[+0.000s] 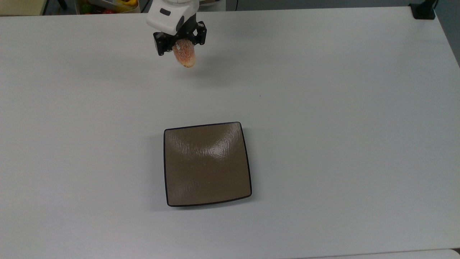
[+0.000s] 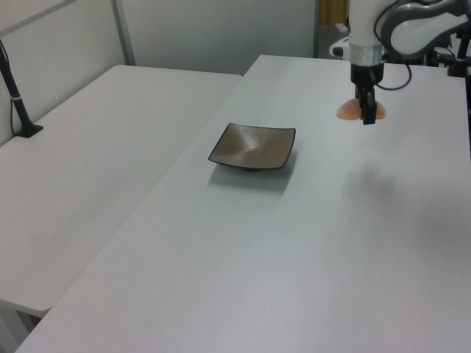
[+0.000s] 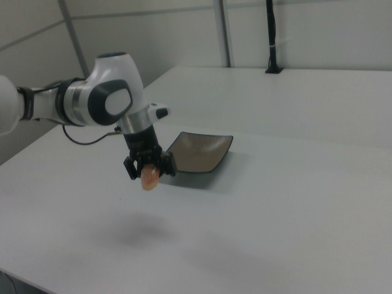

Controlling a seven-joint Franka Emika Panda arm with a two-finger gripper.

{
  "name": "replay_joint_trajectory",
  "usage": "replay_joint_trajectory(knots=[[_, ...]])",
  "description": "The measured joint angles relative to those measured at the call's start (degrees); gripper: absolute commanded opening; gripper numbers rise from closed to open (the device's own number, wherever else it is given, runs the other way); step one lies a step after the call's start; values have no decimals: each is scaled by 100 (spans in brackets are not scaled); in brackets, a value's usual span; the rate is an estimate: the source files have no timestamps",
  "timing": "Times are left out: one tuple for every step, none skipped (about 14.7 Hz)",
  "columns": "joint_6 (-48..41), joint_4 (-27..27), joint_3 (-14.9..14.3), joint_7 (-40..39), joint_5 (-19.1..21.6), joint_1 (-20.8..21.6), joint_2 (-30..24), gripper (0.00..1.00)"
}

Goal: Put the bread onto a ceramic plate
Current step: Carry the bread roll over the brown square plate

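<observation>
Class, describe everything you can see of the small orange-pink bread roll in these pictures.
The small oval orange-pink bread roll has a grainy, sugary-looking crust. It hangs clamped across its middle in the robot's black two-finger gripper, lifted clear above the white table, its soft shadow lying on the tabletop below in the right view. Nothing else touches it. The square glossy brown ceramic plate sits apart from it, bare.

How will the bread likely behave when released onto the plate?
The bread is a small rounded oval, so it may roll a little. The ceramic plate looks glossy and dished, which probably lets it slide inward. It hangs stiffly from the tool, so it seems light and firm.
</observation>
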Motion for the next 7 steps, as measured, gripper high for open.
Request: replay_joint_trajectory(knots=[[-108, 313, 0, 0, 27, 1, 130, 3], [-172, 576, 0, 0, 66, 1, 263, 3], [-200, 896, 0, 0, 114, 1, 452, 3], [-206, 1186, 0, 1, 138, 1, 646, 3], [-206, 1461, 0, 1, 151, 1, 850, 3], [-206, 1720, 0, 1, 154, 1, 1059, 3], [-206, 1930, 0, 2, 155, 1, 1246, 3]])
